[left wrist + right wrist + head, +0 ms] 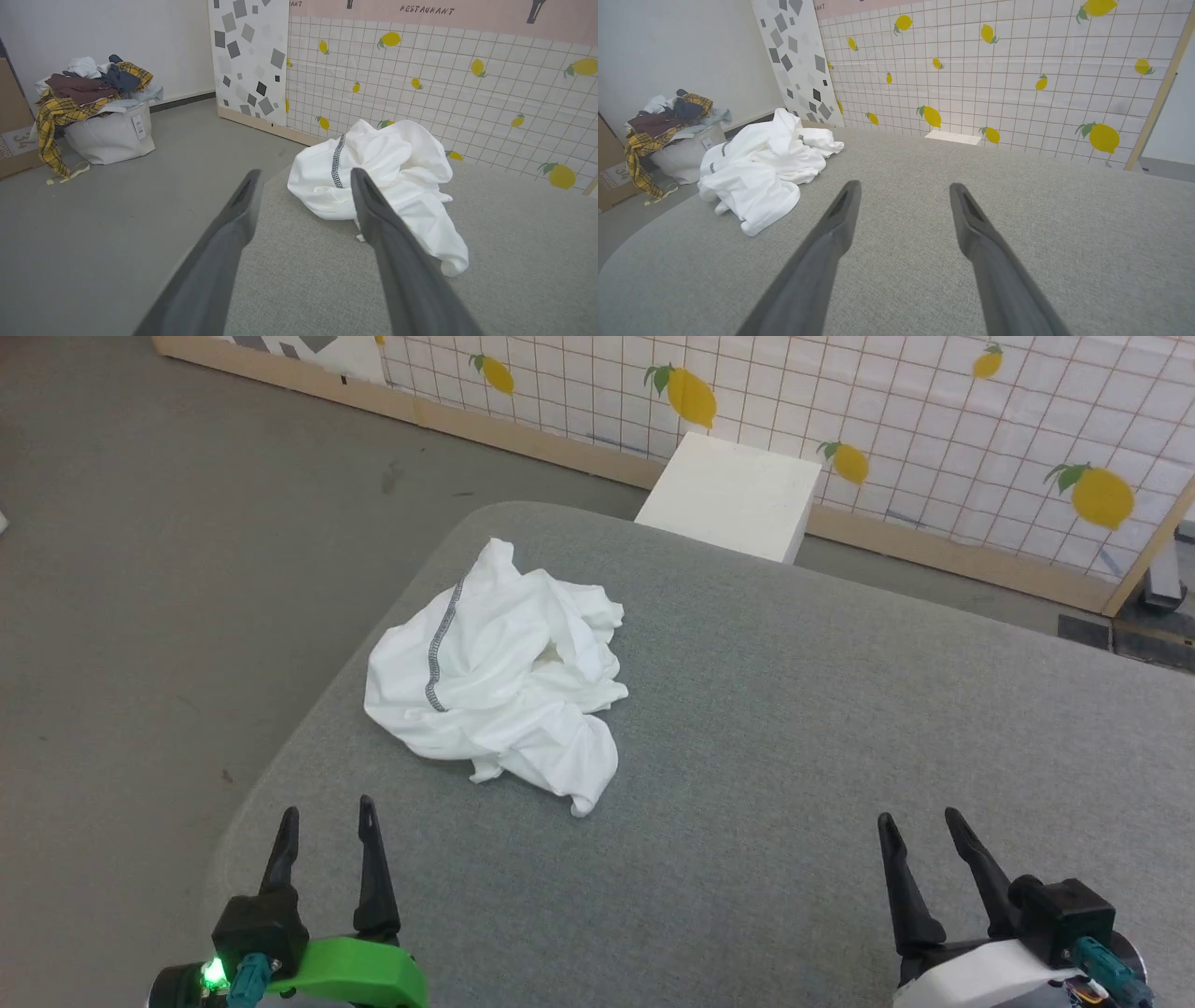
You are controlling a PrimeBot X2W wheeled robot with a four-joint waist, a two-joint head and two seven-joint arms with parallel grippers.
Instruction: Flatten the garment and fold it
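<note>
**A:** Where does the job stand?

**B:** At the very start, I'd say. The grey padded table (794, 756) is bare except for the garment (504, 672), a crumpled white heap on its left side, towards the far edge. One dark zigzag seam shows on top. Nothing is flattened yet, let alone folded.

**A:** So what does the next move call for?

**B:** Reaching far and left to the heap, then finding two separate edges, probably along that seam or the loose flap at its near side, and drawing them apart. The cloth looks thin, so a pinch may take several layers at once.

**A:** Any containers?

**B:** A pale fabric bin (110, 135) on the floor, far left of the table, is heaped over its rim with clothes (88, 81) in yellow plaid, maroon, dark blue and white. The white box (733, 495) by the far wall looks closed, so I can't tell what's in it.

**A:** And the claws?

**B:** The left gripper (327, 807) and right gripper (919, 816) both sit at the near edge with fingers spread, holding nothing and well apart from the garment.
</note>
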